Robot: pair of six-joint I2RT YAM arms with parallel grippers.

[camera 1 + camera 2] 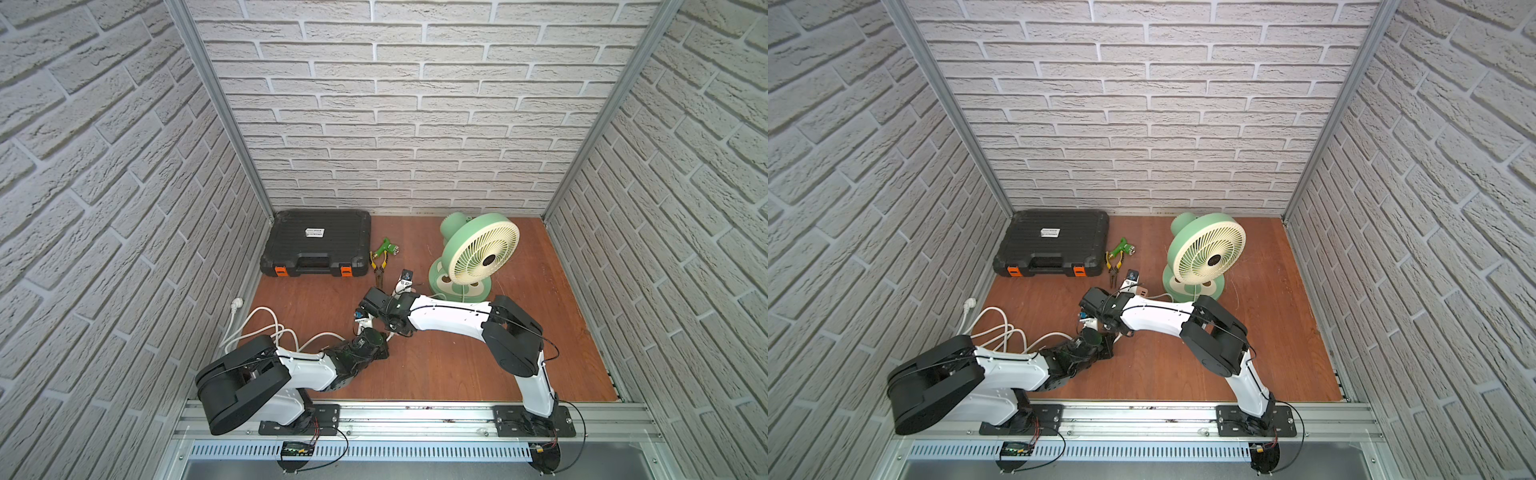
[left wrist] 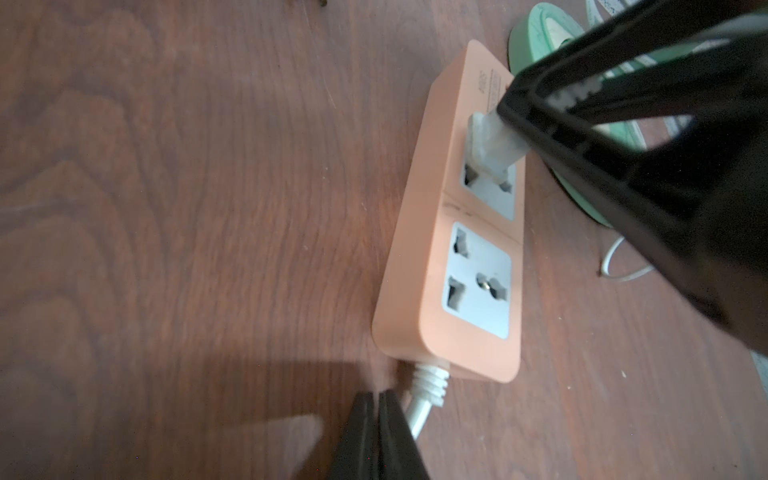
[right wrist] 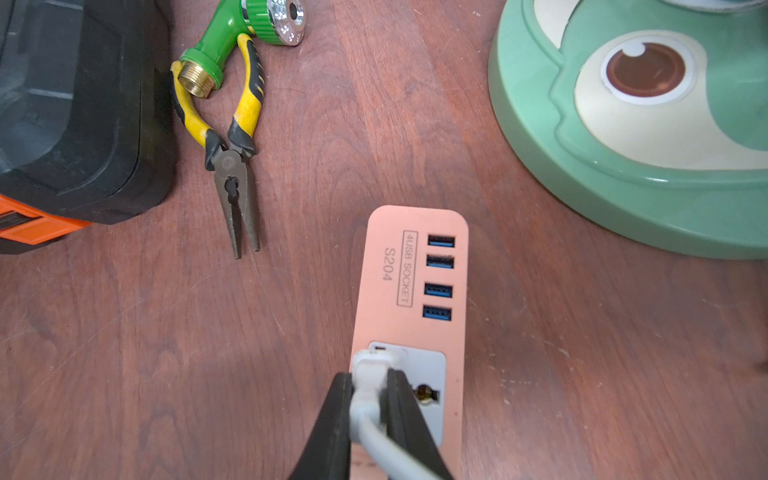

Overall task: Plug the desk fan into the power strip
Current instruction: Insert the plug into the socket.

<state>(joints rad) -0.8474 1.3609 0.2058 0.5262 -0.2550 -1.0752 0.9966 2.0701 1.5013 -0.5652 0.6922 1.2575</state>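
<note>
Robot arms meet low over a wood-brown counter (image 3: 124, 332). Nearest the base, the left fingers (image 2: 378, 415) are clenched on nothing, their tips just beside the thick white cable (image 2: 419, 411) where it leaves the peach-pink rectangular plastic power strip (image 2: 432, 257), which lies flat mid-counter. Farther along the strip, the right fingers (image 3: 372, 386) grasp the small white plug (image 3: 372, 361) of the thin white cord (image 3: 363, 419), holding it at the white socket face next to four blue USB ports (image 3: 438, 276). In the left wrist view the plug leans rather than standing square. Whether its prongs are fully home cannot be told; insertion looks under way, not finished.

Just past the USB end stands the mint-green round desk fan (image 1: 478, 253) with its cream slatted grille, its green base (image 3: 623, 208) near the strip but apart from it. Toward the back wall lie yellow-handled long-nose pliers (image 3: 237, 137), a green hose nozzle (image 3: 232, 29) across their handles, and a black plastic toolcase (image 1: 318, 243) with orange latches.

Trouble from here would likely come from that lean: pressed down at an angle, the prongs may bind or bend, or the plug may twist out of the grasp. Nothing pins the light strip, so a sideways shove could skate it toward the fan base. Letting go too soon might leave the plug half-seated, where any pull on the cord could work it loose.
</note>
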